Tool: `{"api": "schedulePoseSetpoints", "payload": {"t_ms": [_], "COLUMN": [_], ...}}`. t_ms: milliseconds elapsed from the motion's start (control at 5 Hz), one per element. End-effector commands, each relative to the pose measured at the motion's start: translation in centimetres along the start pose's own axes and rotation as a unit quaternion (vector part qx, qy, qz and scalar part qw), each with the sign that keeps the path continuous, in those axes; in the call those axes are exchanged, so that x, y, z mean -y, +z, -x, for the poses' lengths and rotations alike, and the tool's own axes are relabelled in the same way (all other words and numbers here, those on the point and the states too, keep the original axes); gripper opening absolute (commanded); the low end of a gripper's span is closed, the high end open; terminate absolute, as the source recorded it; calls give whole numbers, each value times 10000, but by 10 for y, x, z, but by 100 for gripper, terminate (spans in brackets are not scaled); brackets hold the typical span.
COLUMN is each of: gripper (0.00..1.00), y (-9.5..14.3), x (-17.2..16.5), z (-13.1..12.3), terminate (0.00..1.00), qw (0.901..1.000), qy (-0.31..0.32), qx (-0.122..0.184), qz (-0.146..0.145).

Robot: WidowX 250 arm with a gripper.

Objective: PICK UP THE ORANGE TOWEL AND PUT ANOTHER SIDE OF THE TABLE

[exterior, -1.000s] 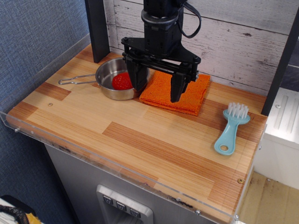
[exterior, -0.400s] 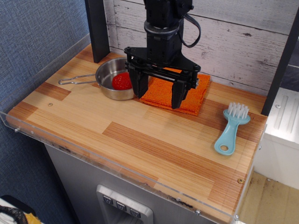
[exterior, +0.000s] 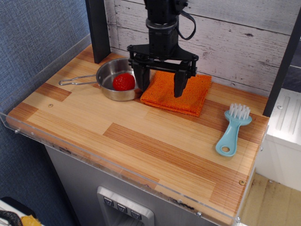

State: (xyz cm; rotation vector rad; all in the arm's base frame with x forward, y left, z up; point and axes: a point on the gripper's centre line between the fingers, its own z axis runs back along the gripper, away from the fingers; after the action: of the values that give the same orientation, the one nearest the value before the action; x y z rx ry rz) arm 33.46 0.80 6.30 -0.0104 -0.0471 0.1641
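Steel pan (exterior: 114, 78) near the back left corner of the bench, its wire handle (exterior: 75, 80) pointing toward the left edge, small red ball (exterior: 123, 82) inside the pan, light blue brush (exterior: 233, 130) with white bristles near the right edge

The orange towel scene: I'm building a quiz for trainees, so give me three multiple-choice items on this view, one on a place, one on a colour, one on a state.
1. Where does the orange towel lie?
A. at the back of the table, right of the steel pan
B. inside the pan
C. at the front edge

2. What colour is the brush?
A. red
B. light blue
C. black

3. How is the pincer?
A. shut on the towel
B. shut on the ball
C. open above the towel

Answers:
1. A, it lies flat beside the steel pan near the back wall.
2. B, its handle is light blue with white bristles.
3. C, both fingers stand spread apart over the cloth's left part.
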Motion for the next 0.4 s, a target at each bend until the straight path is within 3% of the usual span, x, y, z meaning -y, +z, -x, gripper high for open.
{"api": "schedulePoseSetpoints", "payload": {"t_ms": [0, 200], "gripper": [100, 100], "y": [-4, -11], "x": [8, 16], "z": [-35, -43], "terminate": [0, 0], "qw": [9986, 9974], "qy": [-310, -479], "qx": [410, 488], "qz": [-97, -228]}}
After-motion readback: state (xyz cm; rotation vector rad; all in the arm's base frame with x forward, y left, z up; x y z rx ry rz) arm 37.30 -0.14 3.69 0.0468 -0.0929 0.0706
